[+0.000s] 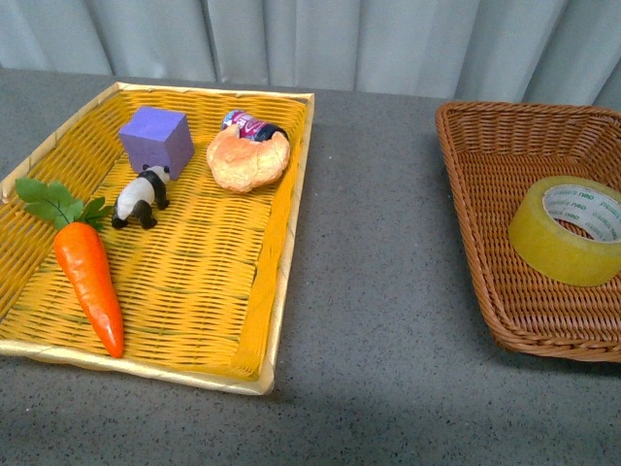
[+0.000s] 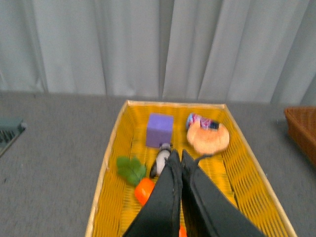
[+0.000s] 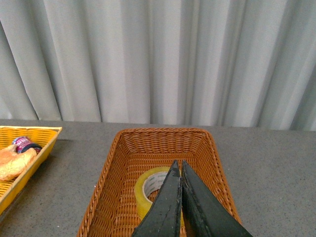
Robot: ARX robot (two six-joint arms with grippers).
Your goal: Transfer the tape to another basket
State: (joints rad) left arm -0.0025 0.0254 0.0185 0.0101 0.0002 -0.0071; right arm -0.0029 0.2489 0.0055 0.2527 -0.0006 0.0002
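Note:
The yellowish tape roll [image 1: 571, 230] lies tilted inside the brown wicker basket [image 1: 485, 165] at the right of the table. The right wrist view shows the tape [image 3: 148, 187] in the basket [image 3: 111, 168], partly hidden behind my right gripper [image 3: 179, 164], which hangs above it, shut and holding nothing. My left gripper [image 2: 177, 154] is shut and empty too, hovering over the yellow woven tray [image 2: 111, 148]. Neither arm appears in the front view.
The yellow tray [image 1: 281, 252] at the left holds a carrot [image 1: 89, 282], a panda figure [image 1: 142, 196], a purple cube [image 1: 156, 138], a bread roll [image 1: 248, 158] and a small can [image 1: 250, 124]. Grey tabletop [image 1: 378, 291] separates tray and basket. A curtain hangs behind.

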